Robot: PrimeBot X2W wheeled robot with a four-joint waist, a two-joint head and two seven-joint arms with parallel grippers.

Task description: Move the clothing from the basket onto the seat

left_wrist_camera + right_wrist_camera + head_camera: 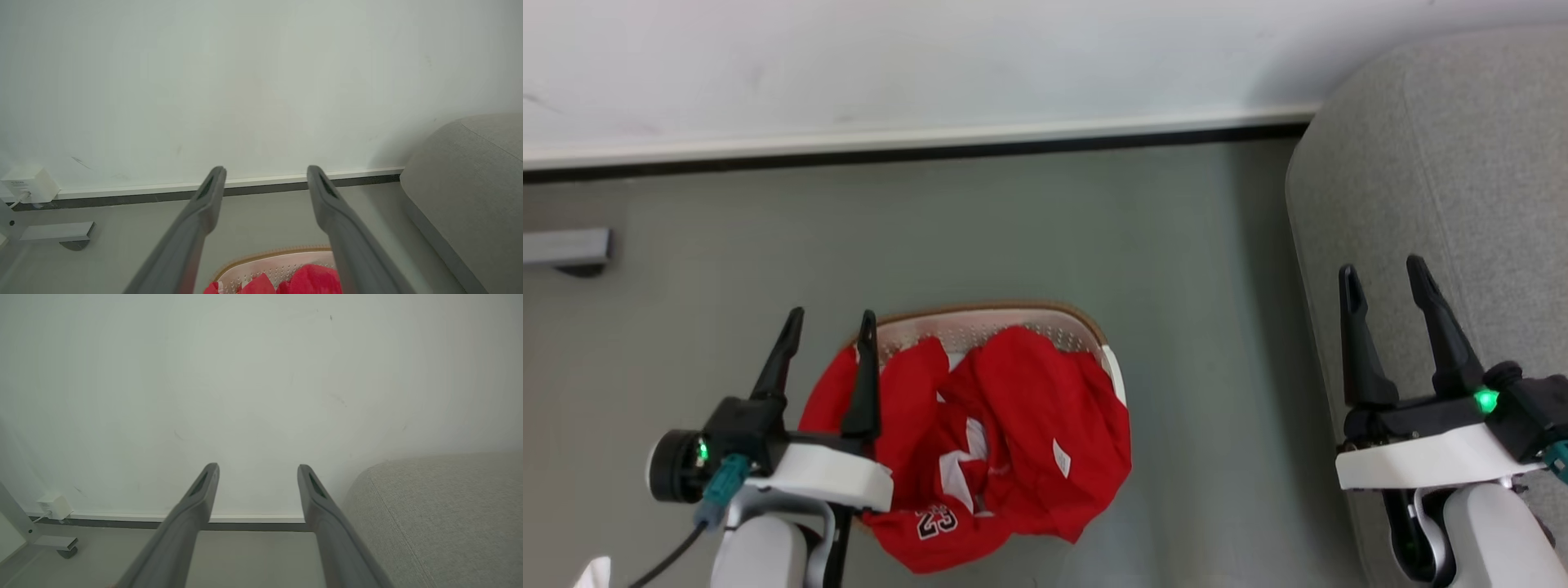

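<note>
Clothing (1013, 433) lay heaped in the basket (996, 320), with red fabric spilling over its near and right rim. We read the number 23 (935, 520) on the nearest fold. We found the left gripper (832, 314) at the basket's left side, fingers spread and holding nothing, with one finger crossing the heap's left edge in the head view. We found the right gripper (1380, 265) well apart from the basket, in front of the seat (1445, 163), fingers likewise spread and empty. Beyond the basket we saw grey floor (1013, 229), then a baseboard (931, 140) and a pale wall (931, 57).
</note>
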